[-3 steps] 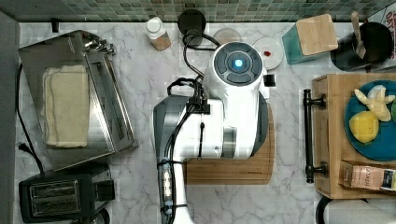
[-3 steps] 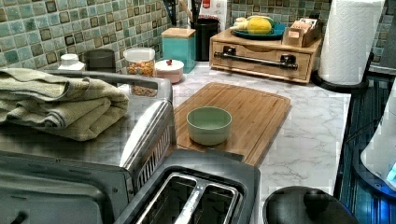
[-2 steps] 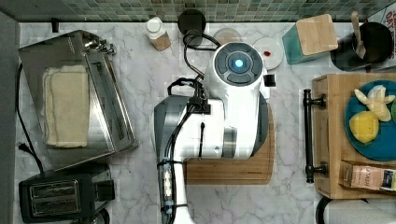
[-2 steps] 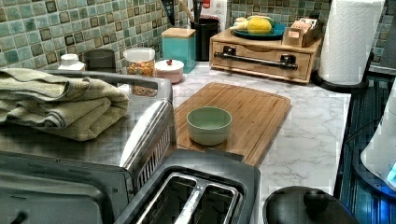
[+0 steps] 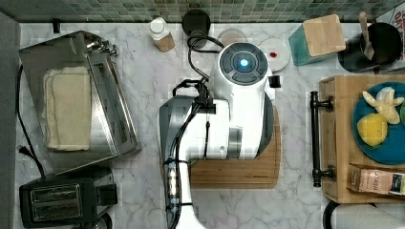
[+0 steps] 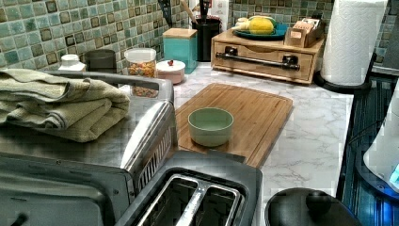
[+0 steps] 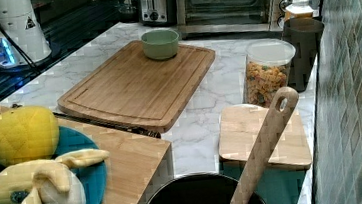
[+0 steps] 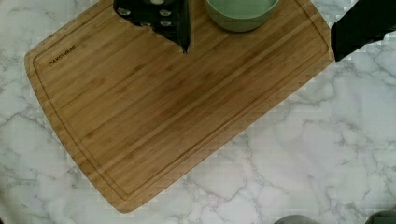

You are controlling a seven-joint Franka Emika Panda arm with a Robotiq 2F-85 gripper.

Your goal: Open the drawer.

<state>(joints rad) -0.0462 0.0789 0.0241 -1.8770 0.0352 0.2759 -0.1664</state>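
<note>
Drawer (image 6: 263,63) shut, light wood, shallow and wide, at the top view's right edge of the marble counter (image 5: 143,95); long black bar handle (image 5: 315,138) on two posts runs top-to-bottom in the top view, facing the cutting board (image 6: 244,113). Blue plate (image 5: 387,148) on top. Gripper (image 8: 257,28) above the board, fingers wide apart, holding nothing. Green bowl (image 6: 210,126) on the board.

Marble counter (image 5: 143,95) — cutting board (image 6: 244,113), toaster (image 5: 62,200), toaster oven (image 5: 76,100), drawer (image 6: 263,59) box.
</note>
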